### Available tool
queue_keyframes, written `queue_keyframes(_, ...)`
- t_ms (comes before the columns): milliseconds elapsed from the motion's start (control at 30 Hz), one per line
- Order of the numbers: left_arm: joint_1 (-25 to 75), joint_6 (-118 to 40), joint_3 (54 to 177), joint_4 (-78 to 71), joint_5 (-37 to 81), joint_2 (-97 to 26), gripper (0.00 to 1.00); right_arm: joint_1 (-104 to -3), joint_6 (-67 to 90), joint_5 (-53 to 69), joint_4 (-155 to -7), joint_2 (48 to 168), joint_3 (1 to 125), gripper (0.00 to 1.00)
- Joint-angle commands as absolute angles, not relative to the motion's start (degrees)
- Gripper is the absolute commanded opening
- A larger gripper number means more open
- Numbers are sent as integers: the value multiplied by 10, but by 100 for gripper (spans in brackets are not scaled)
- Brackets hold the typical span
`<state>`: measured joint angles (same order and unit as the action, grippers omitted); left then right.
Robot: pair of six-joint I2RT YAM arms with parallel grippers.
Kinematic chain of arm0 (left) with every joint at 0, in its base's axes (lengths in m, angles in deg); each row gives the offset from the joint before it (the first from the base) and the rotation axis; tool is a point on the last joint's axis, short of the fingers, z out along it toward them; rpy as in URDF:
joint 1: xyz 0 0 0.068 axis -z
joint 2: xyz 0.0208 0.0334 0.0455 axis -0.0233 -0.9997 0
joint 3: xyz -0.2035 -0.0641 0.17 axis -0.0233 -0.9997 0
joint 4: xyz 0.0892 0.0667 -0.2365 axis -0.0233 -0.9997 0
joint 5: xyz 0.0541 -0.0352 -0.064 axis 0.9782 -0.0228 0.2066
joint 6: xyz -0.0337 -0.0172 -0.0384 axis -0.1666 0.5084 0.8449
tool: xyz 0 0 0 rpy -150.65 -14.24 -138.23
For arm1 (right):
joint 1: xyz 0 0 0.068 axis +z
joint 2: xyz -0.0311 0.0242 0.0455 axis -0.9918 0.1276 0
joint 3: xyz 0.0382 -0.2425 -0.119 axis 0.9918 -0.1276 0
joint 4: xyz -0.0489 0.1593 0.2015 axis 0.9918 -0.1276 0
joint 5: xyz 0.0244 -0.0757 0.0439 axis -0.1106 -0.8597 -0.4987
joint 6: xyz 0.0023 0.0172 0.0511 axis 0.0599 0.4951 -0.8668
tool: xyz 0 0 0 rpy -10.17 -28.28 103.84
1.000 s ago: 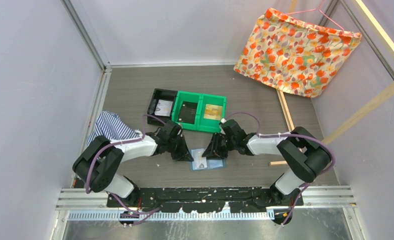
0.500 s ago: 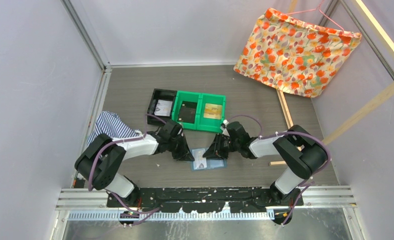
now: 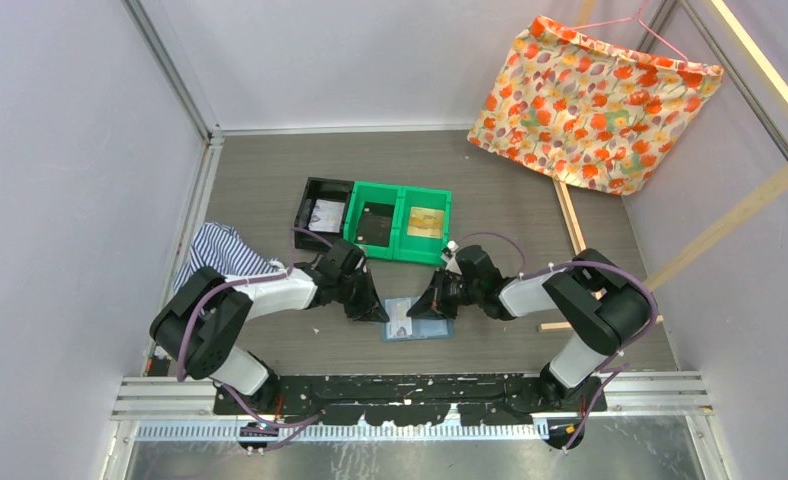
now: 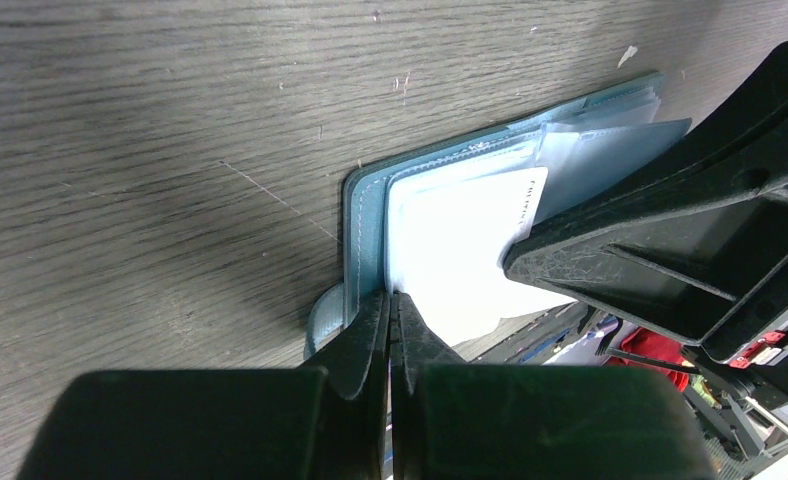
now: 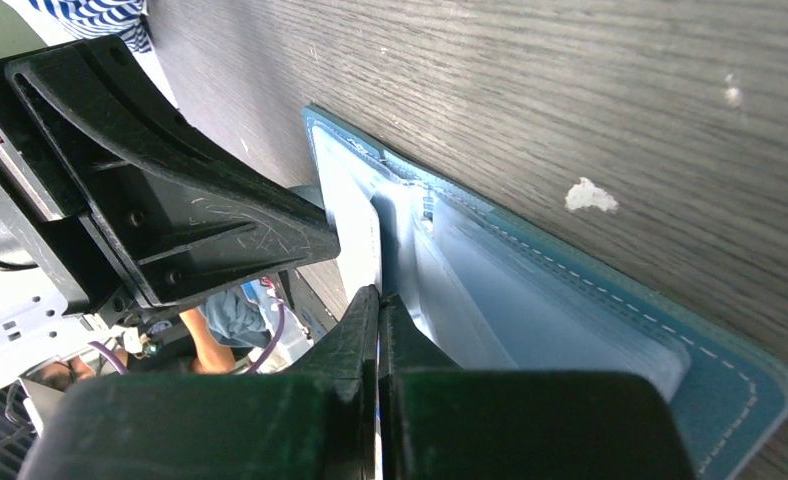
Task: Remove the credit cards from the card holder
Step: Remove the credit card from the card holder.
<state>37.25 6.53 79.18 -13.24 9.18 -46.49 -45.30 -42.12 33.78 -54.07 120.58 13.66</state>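
The teal card holder (image 3: 417, 322) lies open on the table between both arms, pale sleeves up. A whitish credit card (image 4: 460, 240) sits in its left half, and its tab (image 4: 325, 315) sticks out at the left edge. My left gripper (image 3: 378, 312) is shut, its tips (image 4: 391, 296) pressed on the holder's left rim (image 4: 365, 220). My right gripper (image 3: 425, 306) is shut too. In the right wrist view its tips (image 5: 378, 292) pinch the near edge of the whitish card (image 5: 362, 235) beside the clear sleeves (image 5: 530, 300). No dark card shows in the holder.
Behind the holder stand two joined green bins (image 3: 400, 240), one holding a dark flat thing, the other a yellowish one. A black tray (image 3: 315, 190) sits to their left. A striped cloth (image 3: 225, 255) lies far left. A floral cloth (image 3: 595, 100) hangs at the back right.
The right gripper's jaws have closed at the card's edge, and its wrist has turned slightly. The left gripper and the holder have not moved.
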Motion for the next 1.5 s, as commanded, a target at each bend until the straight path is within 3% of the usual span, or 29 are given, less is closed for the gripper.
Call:
queue_keyframes(0, 377, 49, 780, -136, 148, -485, 1, -454, -413, 337, -532, 1184, 134, 1)
queue_keyframes(900, 356, 36, 782, -141, 140, -497, 1, -517, -360, 371, -585, 1181, 96, 1)
queue_keyframes(1133, 356, -2, 790, -157, 115, -434, 0, -520, -351, 393, -577, 1186, 100, 1)
queue_keyframes(1167, 355, -7, 795, -172, 118, -420, 2, -519, -351, 396, -574, 1188, 100, 1)
queue_keyframes(1267, 355, -21, 809, -216, 140, -380, 21, -519, -364, 414, -531, 1199, 95, 1)
queue_keyframes(1467, 356, -15, 811, -206, 101, -336, 35, -520, -426, 457, -371, 1265, 72, 1)
